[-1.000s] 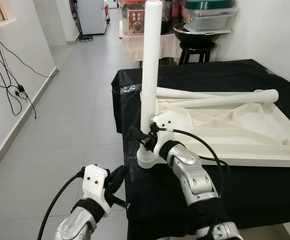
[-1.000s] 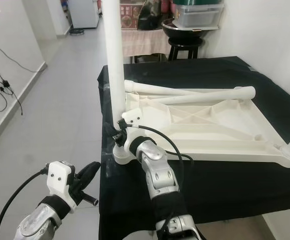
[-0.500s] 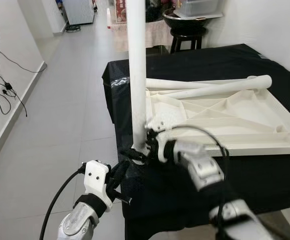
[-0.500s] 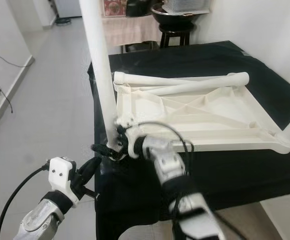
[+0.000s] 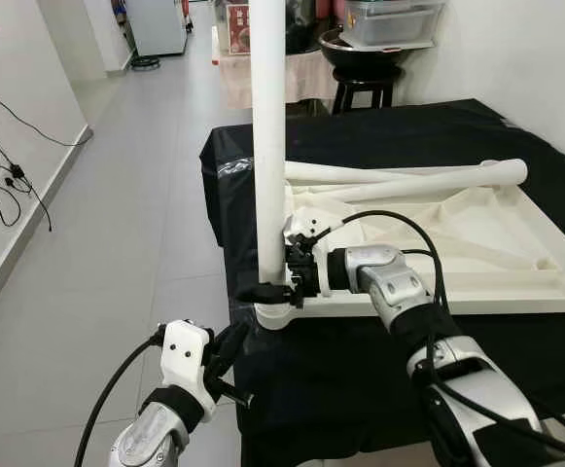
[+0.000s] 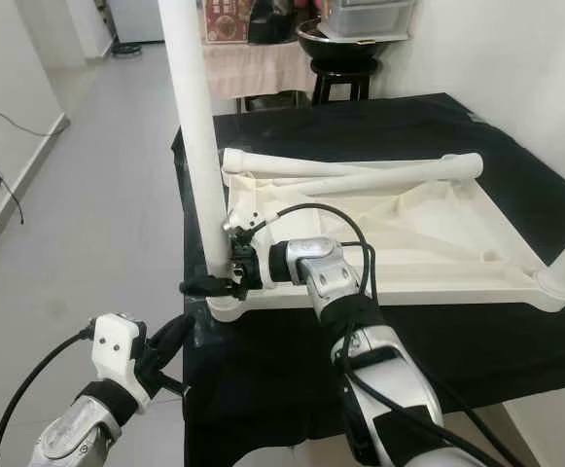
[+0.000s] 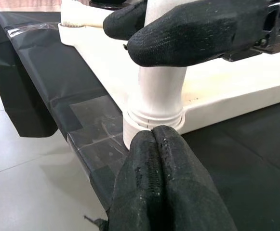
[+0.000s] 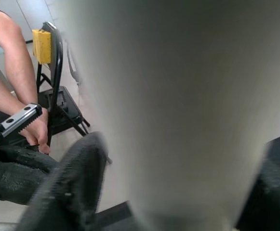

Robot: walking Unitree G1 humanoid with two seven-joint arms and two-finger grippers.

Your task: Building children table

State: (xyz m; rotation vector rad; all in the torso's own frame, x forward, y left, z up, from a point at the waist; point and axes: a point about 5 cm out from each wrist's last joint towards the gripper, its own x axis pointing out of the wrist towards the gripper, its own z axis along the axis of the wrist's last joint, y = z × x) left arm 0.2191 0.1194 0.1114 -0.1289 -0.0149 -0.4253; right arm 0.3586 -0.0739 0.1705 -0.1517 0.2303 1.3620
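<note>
With the right gripper (image 5: 274, 289) clasping the upright leg (image 5: 268, 136) just above its corner socket on the upturned tabletop (image 5: 476, 255) and the left gripper (image 7: 166, 187) pinched empty below, two legs (image 5: 408, 179) lie loose beyond, unfitted.

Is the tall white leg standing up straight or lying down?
Standing up. The tall white leg rises straight from the corner socket of the upside-down tabletop, with the right hand around its base.
</note>
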